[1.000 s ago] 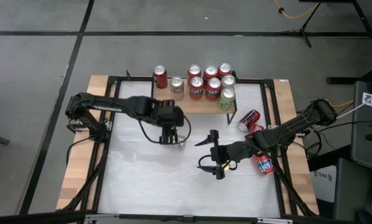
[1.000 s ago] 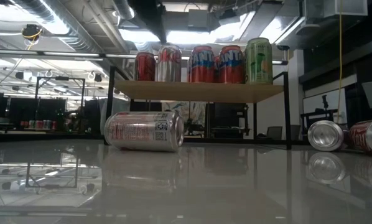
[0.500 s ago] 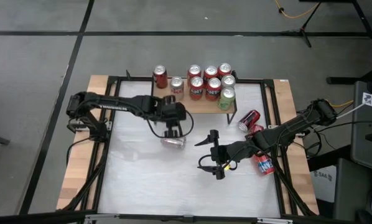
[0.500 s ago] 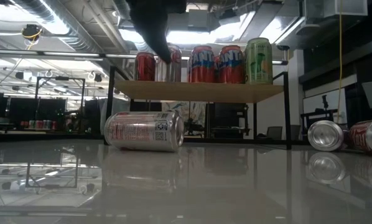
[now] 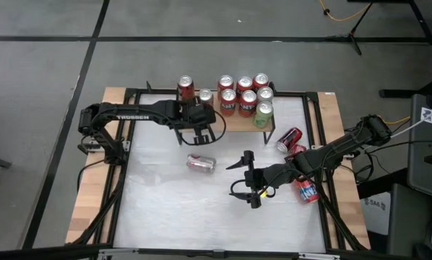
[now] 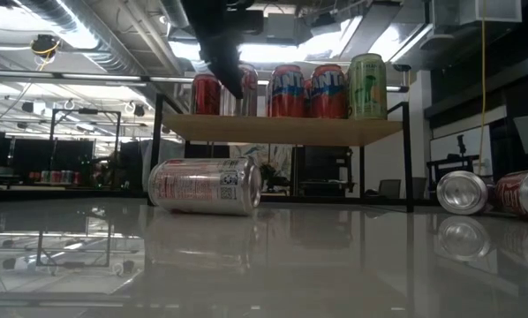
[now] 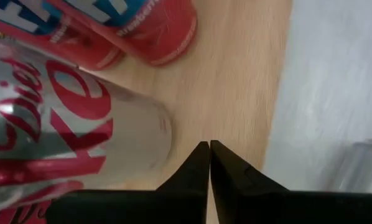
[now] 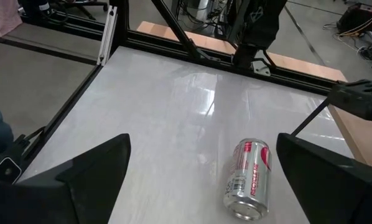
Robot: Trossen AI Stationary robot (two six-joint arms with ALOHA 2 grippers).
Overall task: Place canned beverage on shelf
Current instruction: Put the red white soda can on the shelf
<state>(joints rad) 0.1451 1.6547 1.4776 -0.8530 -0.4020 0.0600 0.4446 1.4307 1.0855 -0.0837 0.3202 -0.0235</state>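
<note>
The shelf (image 5: pixel 234 120), a light-wood plank on black legs, stands at the table's far edge with several cans upright on it. A silver can (image 5: pixel 201 163) lies on its side on the white table, in front of the shelf. My left gripper (image 5: pixel 196 128) is shut and hangs above the shelf's near left part, beside an upright silver can (image 7: pixel 68 137); its fingertips (image 7: pixel 209 149) show over the bare plank. My right gripper (image 5: pixel 251 179) stands open right of the lying can (image 8: pixel 249 180) and faces it from a distance.
Three more cans lie on the table's right side (image 5: pixel 289 139), (image 5: pixel 308 189), and two of these (image 6: pixel 463 192) show in the low view. One red can (image 5: pixel 186 88) stands at the shelf's far left end. Open white table spreads toward the near edge.
My left gripper has gone from above the lying silver can toward the table's far edge, to the shelf's left part, tipping further down, and has shut its fingers on nothing. The silver can stays lying where it was.
</note>
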